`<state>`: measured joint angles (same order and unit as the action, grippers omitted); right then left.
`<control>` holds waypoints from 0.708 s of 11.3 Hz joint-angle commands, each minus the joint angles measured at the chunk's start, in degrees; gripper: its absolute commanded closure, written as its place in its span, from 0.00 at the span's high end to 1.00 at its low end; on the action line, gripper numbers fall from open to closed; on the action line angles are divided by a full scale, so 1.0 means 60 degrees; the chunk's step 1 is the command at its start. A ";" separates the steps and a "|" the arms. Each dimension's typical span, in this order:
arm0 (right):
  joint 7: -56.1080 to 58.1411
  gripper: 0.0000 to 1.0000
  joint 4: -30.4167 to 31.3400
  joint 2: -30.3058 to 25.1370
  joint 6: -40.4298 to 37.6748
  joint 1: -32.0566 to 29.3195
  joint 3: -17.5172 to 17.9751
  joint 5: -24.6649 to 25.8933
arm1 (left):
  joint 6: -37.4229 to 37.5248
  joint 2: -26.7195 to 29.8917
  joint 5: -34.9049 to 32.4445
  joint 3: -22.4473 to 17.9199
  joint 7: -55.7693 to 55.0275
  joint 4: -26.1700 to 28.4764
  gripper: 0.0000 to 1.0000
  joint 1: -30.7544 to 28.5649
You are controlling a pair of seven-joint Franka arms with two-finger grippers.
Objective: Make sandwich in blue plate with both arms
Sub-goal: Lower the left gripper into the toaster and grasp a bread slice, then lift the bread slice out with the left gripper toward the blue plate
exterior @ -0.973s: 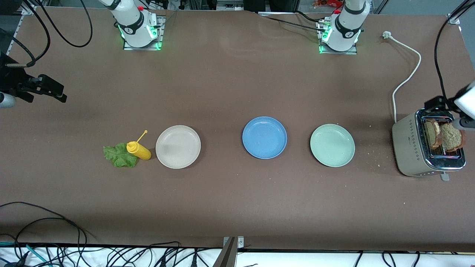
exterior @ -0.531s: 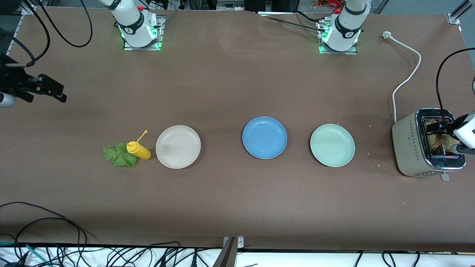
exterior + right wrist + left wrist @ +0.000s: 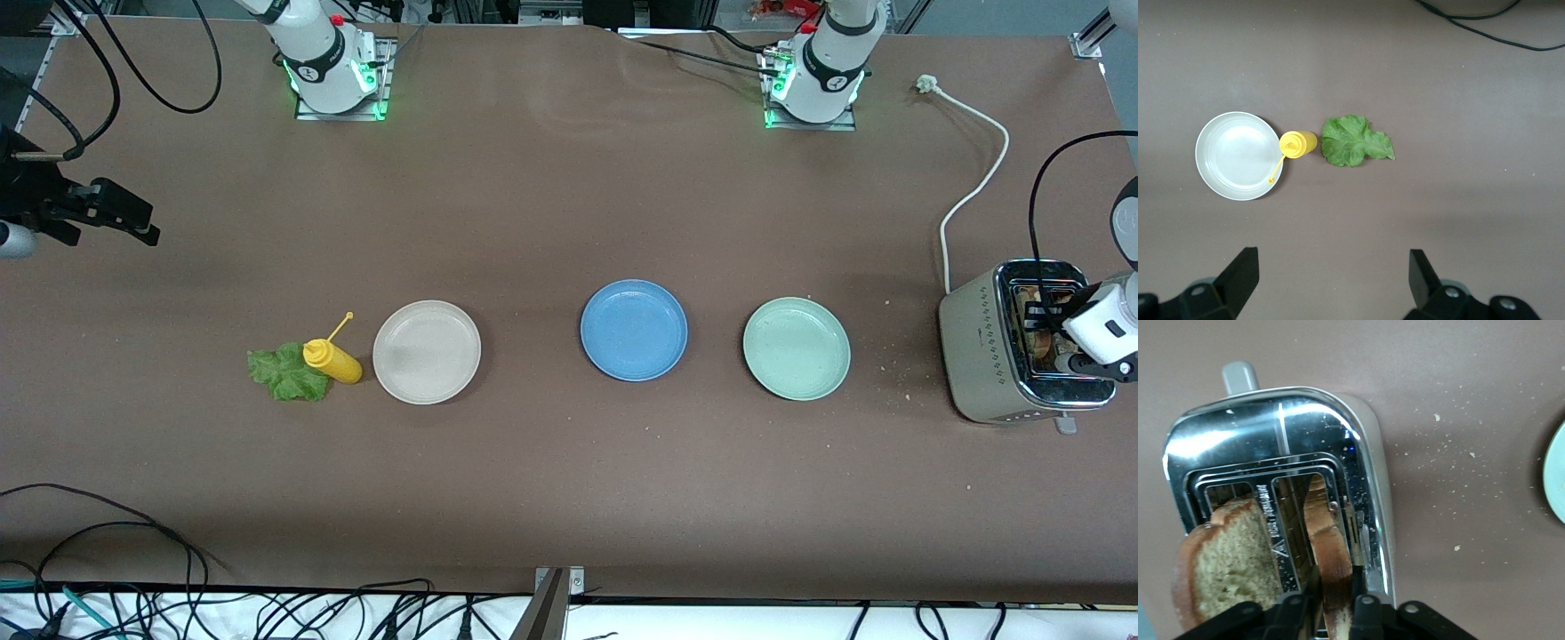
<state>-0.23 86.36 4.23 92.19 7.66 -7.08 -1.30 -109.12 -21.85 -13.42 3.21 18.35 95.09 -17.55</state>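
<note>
In the front view we see the blue plate [image 3: 634,330] lying bare on the brown tabletop [image 3: 569,498], between an off-white plate [image 3: 427,352] toward the right arm's end and a pale green plate [image 3: 797,348] toward the left arm's end. A yellow squeeze bottle [image 3: 332,359] lies just beside the off-white plate, overlapping a green lettuce leaf [image 3: 286,372]. At the left arm's end of the tabletop stands a silver toaster [image 3: 987,356] with a white cord [image 3: 976,187] running toward the bases. The left gripper [image 3: 1051,331] is down in the toaster's top, among the bread. The right gripper [image 3: 116,213] hangs over the bare tabletop at the right arm's end, and that arm waits.

In the left wrist view we look down on the toaster's chrome top [image 3: 1271,433]. One bread slice [image 3: 1228,563] stands tilted in one slot, and a second bread slice [image 3: 1328,550] stands edge-on in the other slot. The left gripper's [image 3: 1331,613] jaws sit on either side of that second slice, pressed against it, so they grip it. Crumbs dot the tabletop, and the pale green plate's rim shows at the edge.

In the right wrist view the right gripper's [image 3: 1331,280] jaws stand wide apart with nothing between them, above the off-white plate, the bottle and the lettuce.
</note>
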 commanded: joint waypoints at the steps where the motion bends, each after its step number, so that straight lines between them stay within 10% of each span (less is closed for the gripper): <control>1: 0.0023 1.00 -0.0185 0.0013 -0.0204 -0.0018 -0.0020 -0.0164 | 0.0577 0.0052 -0.0327 0.0051 0.0032 -0.0261 0.05 0.0010; 8: 0.0023 1.00 -0.0199 0.0013 -0.0189 -0.0003 -0.0006 -0.0179 | 0.2463 0.1297 -0.1262 0.0854 -0.0056 -0.0902 0.06 0.0375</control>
<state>-0.23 86.36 4.23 92.19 7.68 -7.07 -1.33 -101.66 -17.15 -16.68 4.96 18.38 92.41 -17.33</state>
